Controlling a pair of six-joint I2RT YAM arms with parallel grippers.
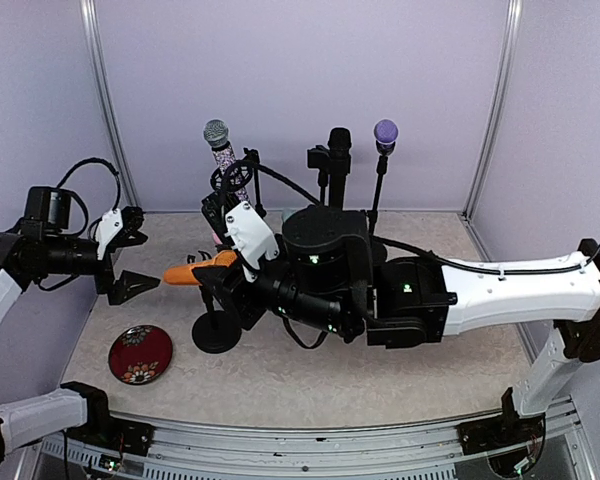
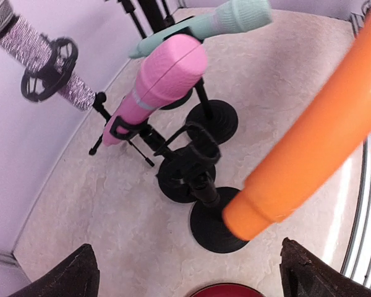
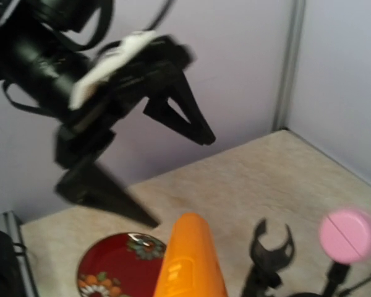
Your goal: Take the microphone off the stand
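Microphone (image 1: 190, 272), orange, is off its stand and in the air above the table's (image 1: 320, 380) left half. Its long axis runs nearly level, left to right, with the blunt free end pointing left. The right gripper (image 1: 223, 262) is clamped on its other end. The left gripper (image 1: 138, 257) stands spread wide at that free end, holding nothing. Just below is the empty stand (image 1: 217, 332), with a red plate (image 1: 140, 353) nearby.
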